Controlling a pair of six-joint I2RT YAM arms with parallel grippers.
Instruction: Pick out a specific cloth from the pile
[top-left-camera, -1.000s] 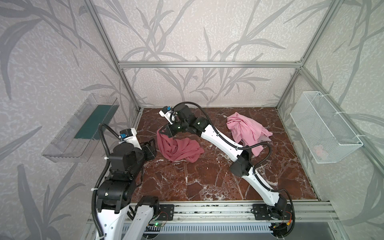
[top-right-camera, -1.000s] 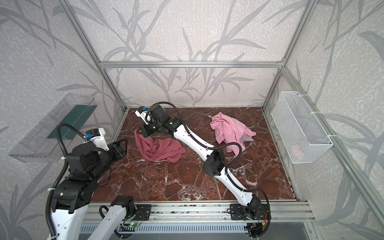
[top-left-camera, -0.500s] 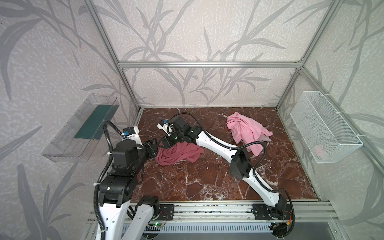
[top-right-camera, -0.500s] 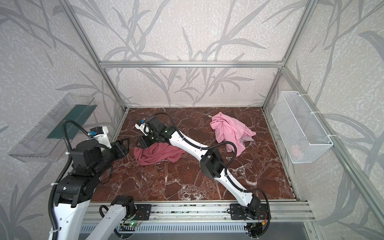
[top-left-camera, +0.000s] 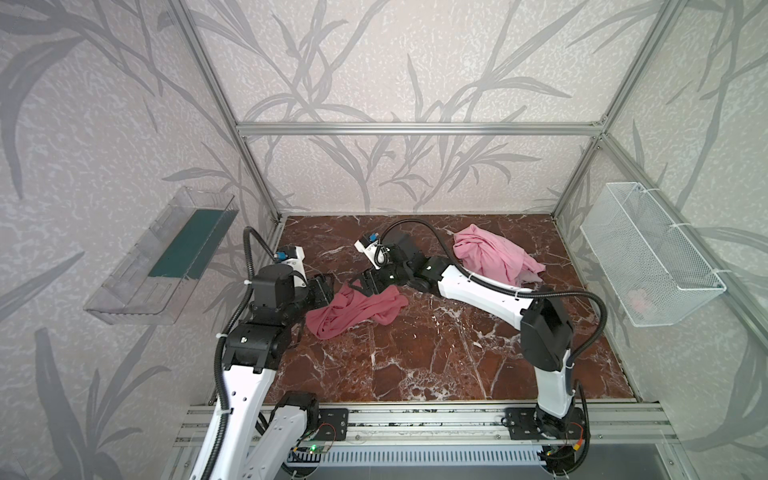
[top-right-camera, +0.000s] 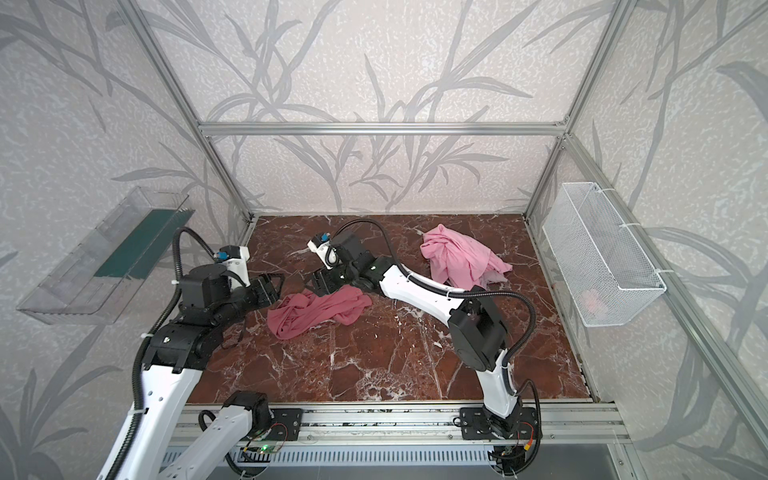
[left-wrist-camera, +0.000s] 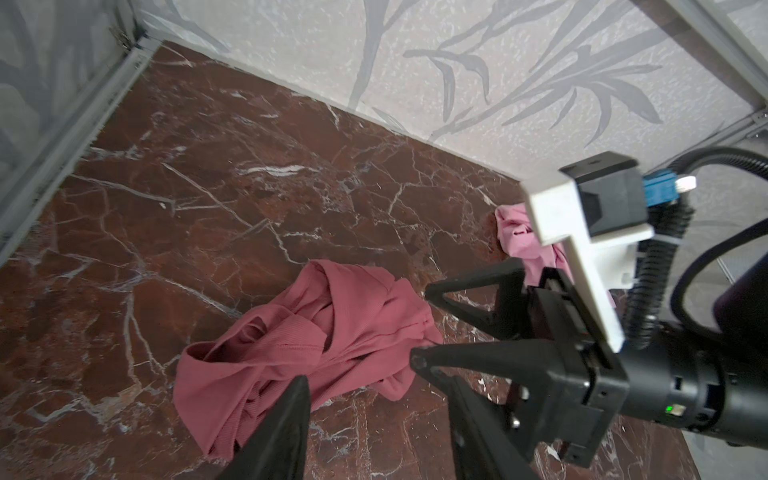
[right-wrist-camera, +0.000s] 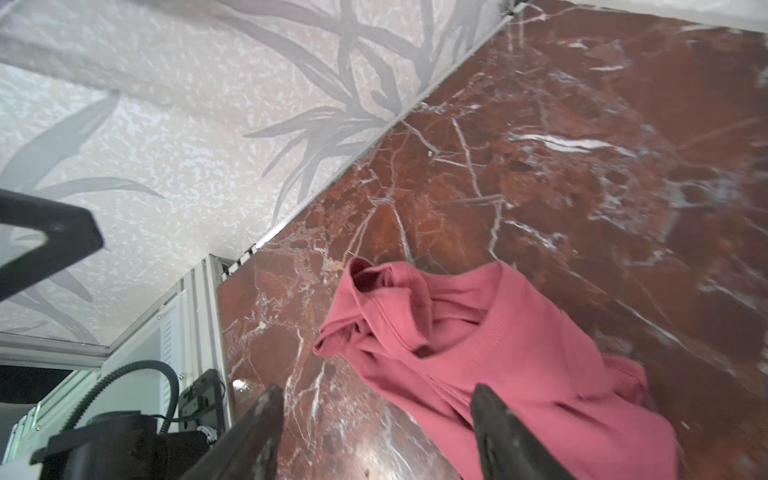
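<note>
Left claw (top-right-camera: 279, 289) raised, jaws parted, empty. Right claw (left-wrist-camera: 422, 325) stretched across middle, jaws spread, empty.

On the floor (top-left-camera: 415, 353), the cloth (top-left-camera: 353, 309) lies left of centre, the pile (top-left-camera: 494, 259) well apart to its right and farther back (a basket (top-left-camera: 648, 257) hangs at far right, a tray (top-left-camera: 124, 291) at far left).
</note>
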